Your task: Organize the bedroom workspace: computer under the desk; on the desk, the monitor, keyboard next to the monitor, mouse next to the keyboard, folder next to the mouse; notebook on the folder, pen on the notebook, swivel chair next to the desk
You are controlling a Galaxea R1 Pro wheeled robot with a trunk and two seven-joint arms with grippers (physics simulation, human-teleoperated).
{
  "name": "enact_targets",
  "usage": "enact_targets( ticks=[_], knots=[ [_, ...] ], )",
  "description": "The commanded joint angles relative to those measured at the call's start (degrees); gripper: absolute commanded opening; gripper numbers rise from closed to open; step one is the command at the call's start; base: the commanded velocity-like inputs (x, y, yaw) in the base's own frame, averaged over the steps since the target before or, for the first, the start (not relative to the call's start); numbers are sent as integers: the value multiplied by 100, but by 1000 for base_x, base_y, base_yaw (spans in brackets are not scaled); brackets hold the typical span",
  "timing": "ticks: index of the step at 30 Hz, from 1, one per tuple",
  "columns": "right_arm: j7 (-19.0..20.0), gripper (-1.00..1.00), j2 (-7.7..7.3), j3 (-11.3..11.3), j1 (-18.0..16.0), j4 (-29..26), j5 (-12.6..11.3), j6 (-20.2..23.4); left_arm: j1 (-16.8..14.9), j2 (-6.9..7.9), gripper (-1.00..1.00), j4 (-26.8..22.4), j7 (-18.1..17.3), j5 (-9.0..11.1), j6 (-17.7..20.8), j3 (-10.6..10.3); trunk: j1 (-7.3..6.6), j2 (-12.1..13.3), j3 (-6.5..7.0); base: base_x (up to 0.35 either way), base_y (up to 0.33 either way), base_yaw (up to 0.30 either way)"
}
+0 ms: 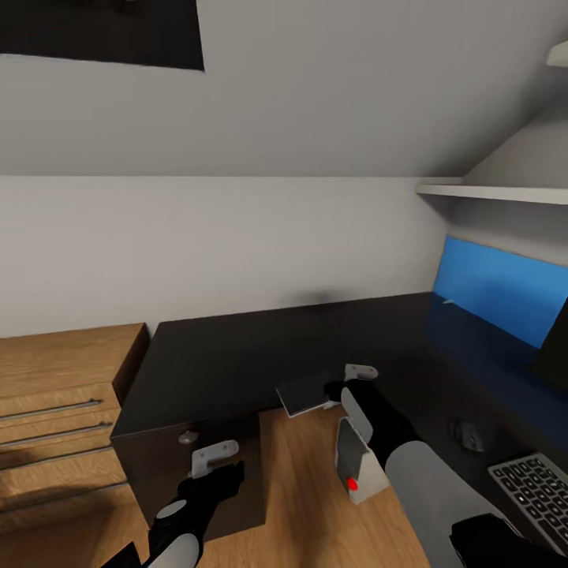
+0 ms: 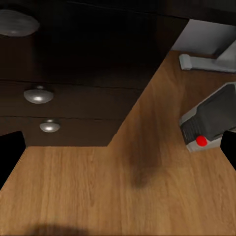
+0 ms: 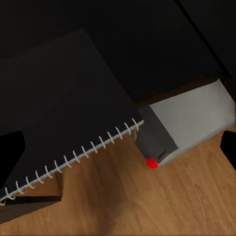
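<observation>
The notebook (image 1: 302, 394), dark grey with a white spiral edge (image 3: 73, 123), lies at the inner corner of the black desk (image 1: 237, 359) and sticks out over the floor. My right gripper (image 1: 341, 388) stands open at its right end, with its fingers wide on either side. Just below on the wood floor stands the computer (image 1: 356, 465), red light showing (image 3: 152, 163). My left gripper (image 1: 210, 467) hangs open over the floor beside the desk's black drawers (image 2: 39, 95). On the desk's right wing lie the keyboard (image 1: 535, 493) and the mouse (image 1: 471, 435). The monitor's edge (image 1: 557, 347) and the small white pen (image 1: 448, 300) also show.
A light-wood drawer unit (image 1: 59, 394) stands left of the desk. The blue back panel (image 1: 497, 288) and a white shelf (image 1: 493, 192) line the right wall under the sloped ceiling. Bare wood floor (image 1: 300, 497) lies between my arms.
</observation>
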Motion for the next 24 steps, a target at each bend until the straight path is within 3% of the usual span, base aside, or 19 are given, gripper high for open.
enact_targets(
  ticks=[1, 24],
  knots=[
    [-55, 100, -4, 27, -3, -8, -61, 17, -10, 2, 100, -6, 34, 12, 31, -11, 0, -4, -9, 0, 0, 274],
    [-48, 100, 46, 236, 5, 0, -58, 5, -10, 5, 100, -6, 34, 3, 31, -12, 0, -4, -61, 0, 0, 274]
  ],
)
